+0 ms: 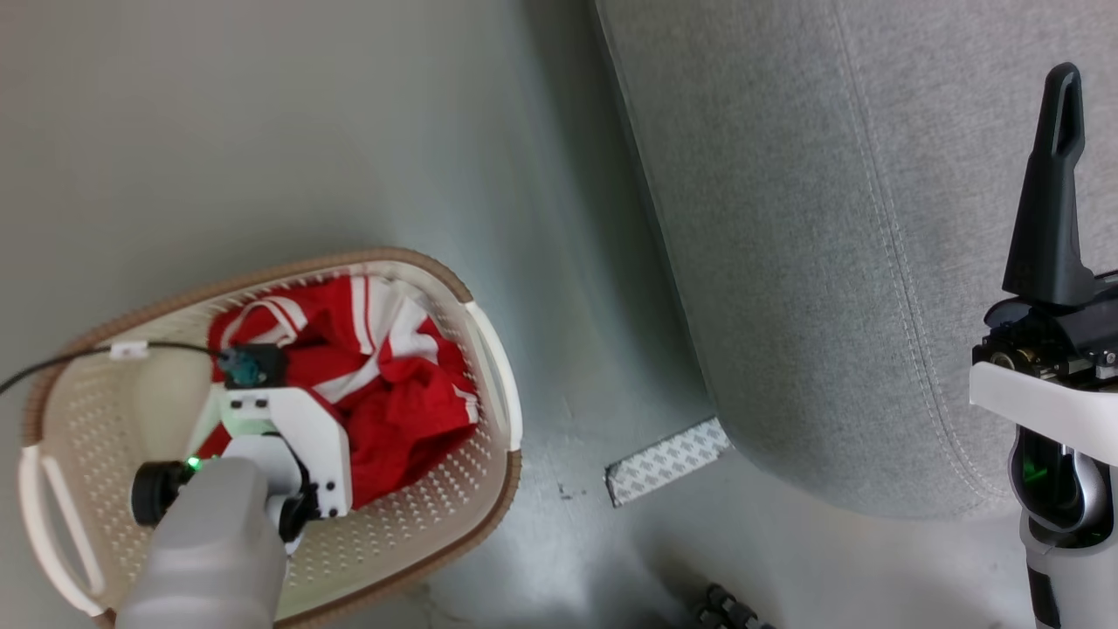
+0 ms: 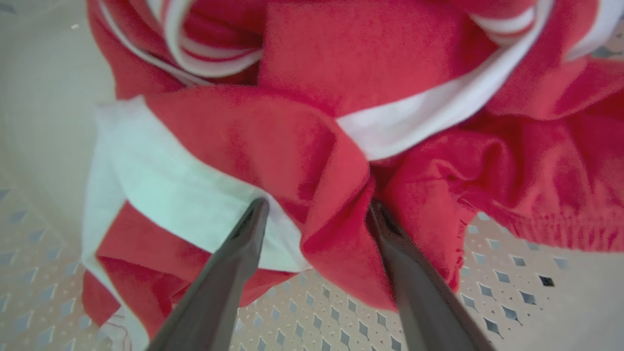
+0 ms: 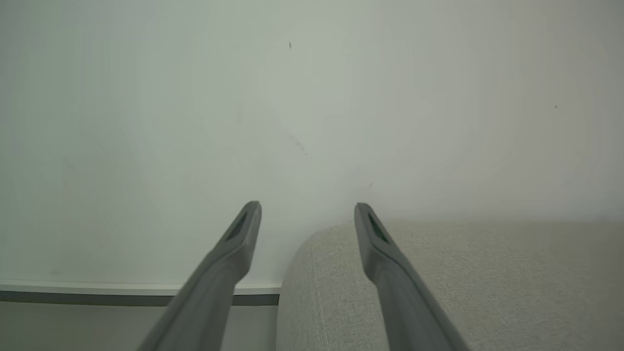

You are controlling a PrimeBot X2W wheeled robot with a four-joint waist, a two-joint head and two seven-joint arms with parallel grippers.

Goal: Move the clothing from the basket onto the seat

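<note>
The clothing (image 1: 393,384) is a crumpled red heap with white stripes in the far half of the cream basket (image 1: 454,524), which stands on the floor left of the grey seat (image 1: 830,262). My left wrist (image 1: 288,454) reaches down into the basket and hides its own fingers there. In the left wrist view my left gripper (image 2: 316,204) is open, its tips pressed into the clothing (image 2: 302,146) on either side of a red fold, above the perforated basket (image 2: 512,292) floor. My right gripper (image 3: 307,207) is open and empty over the seat (image 3: 463,282); one of its fingers (image 1: 1052,192) points up at the far right.
A white patterned strip (image 1: 668,460) lies on the floor between basket and seat. A black cable (image 1: 52,362) crosses the basket's far left rim. A pale wall with a baseboard (image 3: 97,287) stands behind the seat. A dark ribbed object (image 1: 725,607) sits at the bottom edge.
</note>
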